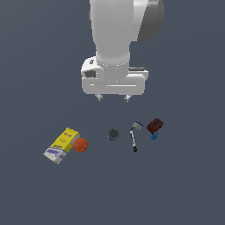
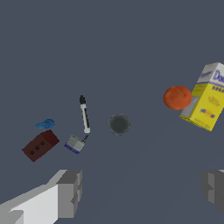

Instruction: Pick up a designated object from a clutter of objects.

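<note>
**Rod lies free below the spread gripper**

The gripper (image 1: 113, 98) hangs above the floor, its fingers (image 2: 69, 192) set wide apart and holding nothing. The thin rod (image 1: 132, 141) lies flat, forward of it, between the dark knob (image 1: 113, 134) and the red brick (image 1: 155, 125), beside the white-blue piece (image 1: 138, 126).

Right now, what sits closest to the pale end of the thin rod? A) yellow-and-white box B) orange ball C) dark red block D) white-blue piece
D. The white-blue piece lies right beside the pale end of the thin rod; the orange ball and yellow-and-white box lie far toward the exterior view's left, and the dark red block sits beyond the piece.
</note>
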Motion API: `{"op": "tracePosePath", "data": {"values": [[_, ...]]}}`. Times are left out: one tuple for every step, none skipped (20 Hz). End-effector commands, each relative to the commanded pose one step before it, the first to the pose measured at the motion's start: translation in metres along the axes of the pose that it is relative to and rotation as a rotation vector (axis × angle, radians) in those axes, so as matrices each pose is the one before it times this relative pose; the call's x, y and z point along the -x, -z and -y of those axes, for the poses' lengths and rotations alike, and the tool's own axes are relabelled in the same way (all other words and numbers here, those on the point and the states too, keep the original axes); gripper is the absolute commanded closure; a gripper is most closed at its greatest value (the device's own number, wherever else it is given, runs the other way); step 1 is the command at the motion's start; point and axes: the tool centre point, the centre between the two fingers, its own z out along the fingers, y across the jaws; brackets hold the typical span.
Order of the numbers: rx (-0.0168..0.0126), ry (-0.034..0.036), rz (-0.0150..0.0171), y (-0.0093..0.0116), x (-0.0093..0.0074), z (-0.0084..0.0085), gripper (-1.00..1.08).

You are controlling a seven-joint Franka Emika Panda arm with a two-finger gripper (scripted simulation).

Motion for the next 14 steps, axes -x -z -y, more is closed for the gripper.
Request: {"op": "tracePosePath", "data": {"values": [[0.00000, 0.00000, 0.00000, 0.00000, 0.00000, -0.00001, -0.92], [-0.00057, 0.00102, -0.00027, 0.00014, -0.00010, 0.00060, -0.92], [-0.00170, 0.00291, -0.00075, 0.00039, -0.00029, 0.00170, -0.92], [-0.00279, 0.00476, -0.00122, 0.00066, -0.00047, 0.00278, -0.92], [-0.00389, 0.00657, -0.00166, 0.00095, -0.00062, 0.00384, -0.92], [-0.00498, 0.00829, -0.00207, 0.00128, -0.00074, 0.00483, -0.92], [-0.00524, 0.00852, -0.00210, 0.00147, -0.00068, 0.00495, -0.92], [-0.00410, 0.00646, -0.00157, 0.00131, -0.00044, 0.00374, -0.92], [-0.00295, 0.00444, -0.00106, 0.00112, -0.00020, 0.00254, -0.92], [-0.00173, 0.00240, -0.00056, 0.00085, -0.00002, 0.00136, -0.92], [-0.00068, 0.00068, -0.00015, 0.00050, 0.00013, 0.00032, -0.92], [0.00063, -0.00099, 0.00024, -0.00014, 0.00007, -0.00053, -0.92], [0.00094, -0.00099, 0.00022, -0.00074, -0.00015, -0.00053, -0.92], [0.00092, -0.00032, 0.00004, -0.00126, -0.00047, -0.00006, -0.92]]}}
